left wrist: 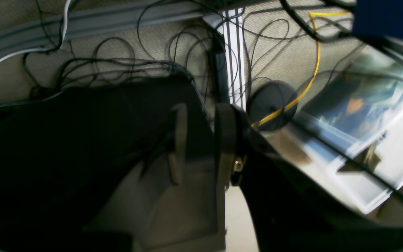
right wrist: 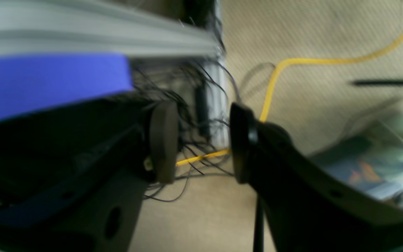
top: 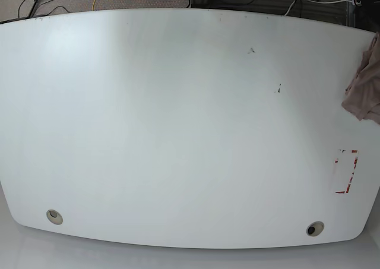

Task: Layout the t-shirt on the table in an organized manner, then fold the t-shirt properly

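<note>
Mauve-pink cloth is bunching at the three o'clock edge of the base view — the t-shirt (top: 366, 84) is lying crumpled there, partly running out of the picture, resting on the rim of the table (top: 178, 120). Across the glossy white top two round grommet holes are sitting, one at seven o'clock (top: 54, 216) and one at five o'clock (top: 314, 228). A red tape rectangle (top: 345, 171) is showing near four o'clock, below the shirt and well apart from it, and a few dark specks (top: 251, 50) are lying toward one o'clock.

Neither arm is appearing in the base view. In the left wrist view the left gripper (left wrist: 201, 143) is hanging over carpet and a tangle of black cables (left wrist: 124, 63), its pads standing a narrow gap apart with nothing between them. A yellow cable (left wrist: 311, 75) is curving past at two o'clock.

In the right wrist view — blurred — the right gripper (right wrist: 203, 141) is showing its pads parted more widely, also holding nothing, with carpet visible through the gap. The yellow cable (right wrist: 327, 61) is running behind it from near the middle up toward one o'clock, and a blue block (right wrist: 51, 82) is sitting at nine o'clock.
</note>
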You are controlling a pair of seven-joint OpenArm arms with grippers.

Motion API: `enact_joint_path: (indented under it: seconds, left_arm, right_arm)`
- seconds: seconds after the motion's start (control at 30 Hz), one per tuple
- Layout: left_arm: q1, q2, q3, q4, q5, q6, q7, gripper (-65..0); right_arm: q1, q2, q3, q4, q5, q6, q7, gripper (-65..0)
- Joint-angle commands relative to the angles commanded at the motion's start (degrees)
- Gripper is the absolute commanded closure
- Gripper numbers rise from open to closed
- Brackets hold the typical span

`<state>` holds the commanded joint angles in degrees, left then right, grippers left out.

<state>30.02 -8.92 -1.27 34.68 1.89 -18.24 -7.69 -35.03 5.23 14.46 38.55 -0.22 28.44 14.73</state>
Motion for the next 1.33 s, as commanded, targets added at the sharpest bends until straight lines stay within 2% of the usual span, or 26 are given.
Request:
enact_joint_path:
  seconds: [0.17, 0.5, 0.8, 1.2, 1.33]
  left_arm:
    - [-7.12, 0.00, 0.00, -10.02, 0.00, 0.00, 0.00, -12.5]
    - [-15.74, -1.14, 0.09, -20.22, 0.00, 0.09, 0.09, -12.6]
    - [-20.22, -1.23, 0.09, -24.53, 0.09, 0.09, 0.18, -12.8]
    - [-20.48, -0.97, 0.09, -24.79, 0.09, 0.18, 0.26, -12.8]
    - [-20.48, -0.88, 0.00, -24.79, -0.09, 0.18, 0.26, -12.8]
  right_arm:
    - [4.57, -0.62, 0.00, -5.36, -2.20, -1.67, 0.00, -23.1]
    - [10.20, -0.88, 0.00, -12.22, -4.92, -5.27, 0.00, -23.1]
    - [13.45, -0.88, 0.00, -16.70, -4.92, -5.19, 0.00, -23.1]
    - [15.21, -0.88, -0.09, -16.79, -4.84, -5.19, 0.00, -23.1]
    - [15.82, -1.93, -0.09, -16.88, -4.75, -5.19, 0.00, -23.1]
